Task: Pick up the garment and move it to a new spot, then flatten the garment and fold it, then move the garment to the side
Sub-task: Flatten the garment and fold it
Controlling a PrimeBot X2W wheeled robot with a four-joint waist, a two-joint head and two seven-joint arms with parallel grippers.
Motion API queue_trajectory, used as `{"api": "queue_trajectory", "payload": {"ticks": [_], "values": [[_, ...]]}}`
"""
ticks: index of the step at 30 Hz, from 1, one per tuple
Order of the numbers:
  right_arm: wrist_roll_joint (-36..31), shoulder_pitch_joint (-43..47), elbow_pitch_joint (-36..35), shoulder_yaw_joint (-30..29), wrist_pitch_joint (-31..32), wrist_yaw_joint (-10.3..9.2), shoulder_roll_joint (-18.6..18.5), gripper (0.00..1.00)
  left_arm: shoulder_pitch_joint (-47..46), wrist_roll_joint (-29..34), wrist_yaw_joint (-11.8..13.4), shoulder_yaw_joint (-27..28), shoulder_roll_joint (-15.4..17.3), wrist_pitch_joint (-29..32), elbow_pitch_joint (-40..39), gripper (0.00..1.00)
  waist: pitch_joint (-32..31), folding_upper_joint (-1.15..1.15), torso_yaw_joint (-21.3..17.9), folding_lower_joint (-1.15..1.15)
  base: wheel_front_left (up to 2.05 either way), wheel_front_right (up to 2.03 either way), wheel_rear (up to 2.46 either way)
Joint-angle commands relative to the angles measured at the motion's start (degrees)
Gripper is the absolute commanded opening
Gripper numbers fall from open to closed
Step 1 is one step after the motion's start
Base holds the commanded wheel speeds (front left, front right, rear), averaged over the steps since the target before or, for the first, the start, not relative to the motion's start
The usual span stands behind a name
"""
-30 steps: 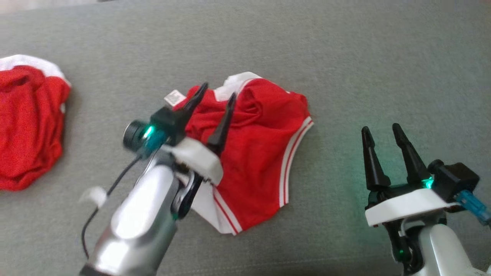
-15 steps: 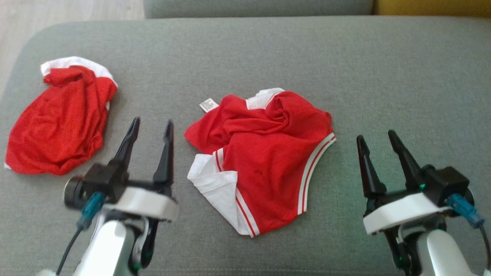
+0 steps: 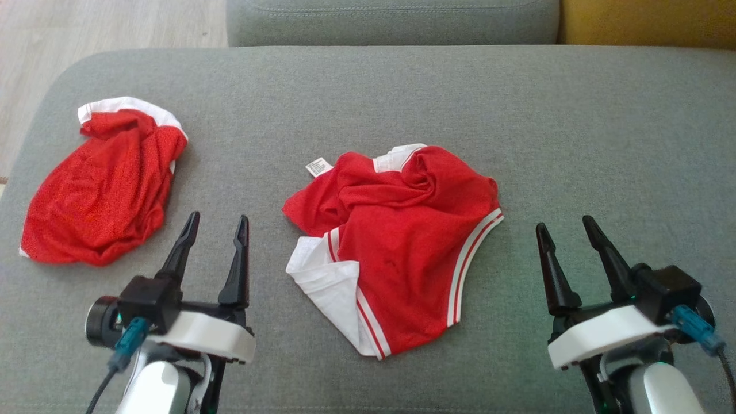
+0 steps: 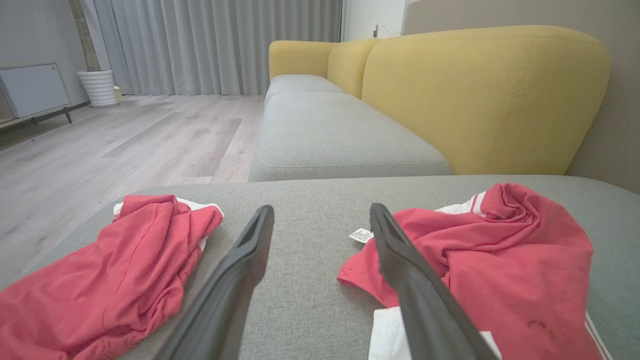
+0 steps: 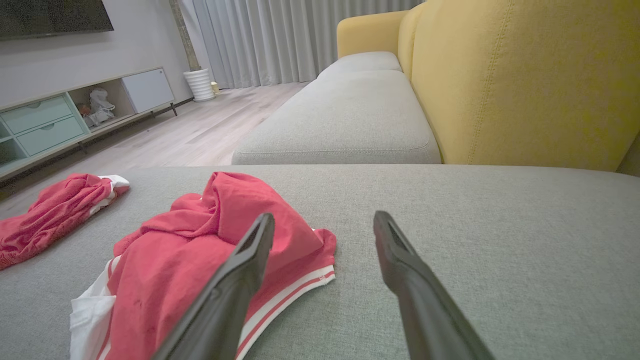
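Lying crumpled on cushion [image 3: 575, 115], red garment [image 3: 402, 247] sits btwn left gripper [image 3: 219, 216] & right gripper [image 3: 564, 222], both w/ jaws apart, empty; 2nd red cloth [image 3: 98, 195] at left.

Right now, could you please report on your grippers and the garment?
Left gripper open, empty. Right gripper open, empty. Red garment crumpled between them on grey cushion, unfolded. Second red garment far left, apart.

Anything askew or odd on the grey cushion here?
The middle red garment lies crumpled: top twisted into folds, white panel flipped out at its near-left corner, a small dark spot on the fabric. A second red garment lies bunched to its left.
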Motion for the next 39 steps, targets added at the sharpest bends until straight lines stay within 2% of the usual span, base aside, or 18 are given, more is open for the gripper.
{"api": "queue_trajectory", "payload": {"ticks": [1, 9, 13, 20, 27, 28, 30, 34, 39], "values": [[0.0, -1.1, -2.3, 1.0, 0.1, 0.42, -0.2, 1.0, -1.4, 0.4, -0.3, 2.8, 0.6, -0.7, -2.0, 1.0, 0.0, 0.0, -0.1, 0.0, 0.0, 0.0, 0.0], [0.0, -1.3, -2.5, 1.0, 0.3, 0.42, -0.2, 1.0, -1.7, 0.8, -1.0, 3.0, 0.1, -0.7, -1.7, 1.0, 0.4, 0.0, -0.1, 0.0, 0.0, 0.0, 0.0], [1.1, -1.1, -0.5, 2.9, 2.5, 0.42, -0.2, 1.0, -2.3, 1.1, -1.4, 2.9, -0.4, -0.7, -1.7, 1.0, 0.9, 0.0, 0.3, 0.0, 0.0, 0.0, 0.0], [4.5, -0.9, 9.7, 11.9, 7.7, 0.42, -0.2, 1.0, -3.8, 1.7, -2.3, 2.8, -1.6, -0.7, -1.6, 1.0, 2.9, 0.0, 2.4, 0.0, 0.0, 0.0, 0.0], [9.0, -3.8, 18.3, 16.0, 8.8, 0.42, -0.2, 1.0, -4.6, 2.4, -3.2, 3.5, -2.5, -0.7, -1.5, 1.0, 4.5, 0.0, 3.7, 0.0, 0.0, 0.0, 0.0], [9.5, -4.4, 18.9, 16.5, 8.7, 0.42, -0.2, 0.85, -4.6, 2.5, -3.2, 3.7, -2.6, -0.7, -1.5, 1.0, 4.7, 0.0, 3.7, 0.0, 0.0, 0.0, 0.0], [10.1, -5.4, 19.9, 17.0, 8.9, 0.42, -0.2, 0.02, -4.6, 2.5, -3.4, 4.2, -2.8, -0.7, -1.4, 1.0, 4.9, 0.0, 3.6, 0.0, 0.0, 0.0, 0.0], [10.5, -7.4, 19.5, 16.6, 8.6, 0.42, -0.2, 0.0, -4.6, 2.6, -3.7, 5.7, -2.8, -0.7, -1.4, 1.0, 5.2, 0.0, 3.1, 0.0, 0.0, 0.0, 0.0], [7.0, -9.4, 14.6, 11.0, 9.2, 0.42, -0.3, 0.0, -4.6, 3.2, -3.9, 7.0, -3.0, -0.7, -1.5, 1.0, 5.2, 0.0, 2.4, 0.0, 0.0, 0.0, 0.0]]}}
